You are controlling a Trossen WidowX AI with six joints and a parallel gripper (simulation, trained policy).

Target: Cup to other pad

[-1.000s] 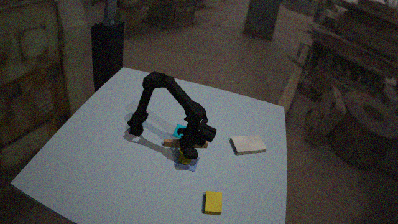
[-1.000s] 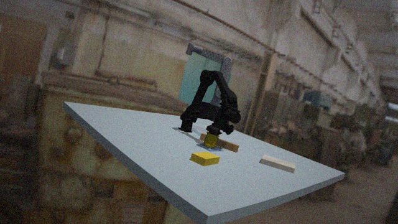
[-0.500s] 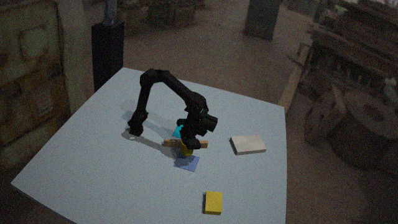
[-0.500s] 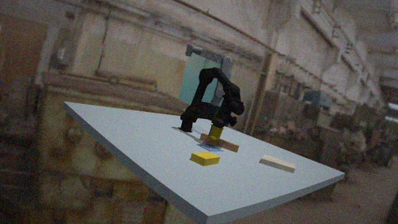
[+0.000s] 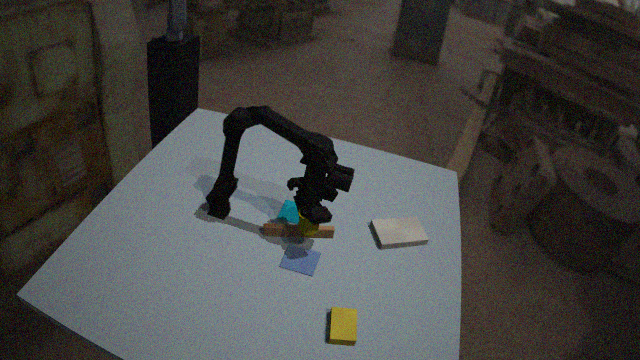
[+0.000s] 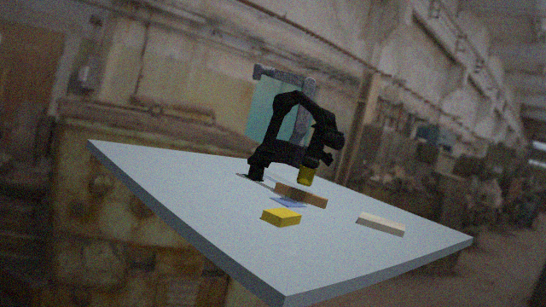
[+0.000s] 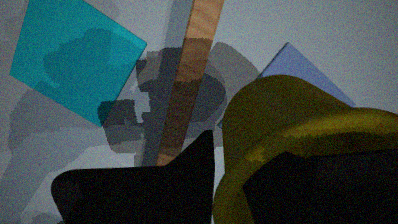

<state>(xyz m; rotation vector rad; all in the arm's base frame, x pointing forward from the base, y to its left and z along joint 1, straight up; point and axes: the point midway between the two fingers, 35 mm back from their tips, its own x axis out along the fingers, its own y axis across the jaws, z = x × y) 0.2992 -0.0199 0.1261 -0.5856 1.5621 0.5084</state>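
1 cup (image 5: 308,228) (image 6: 305,176) (image 7: 272,107), axis approx. vert.

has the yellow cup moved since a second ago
Yes. In the exterior view the cup was low over the blue pad; now it hangs higher, above the wooden bar.
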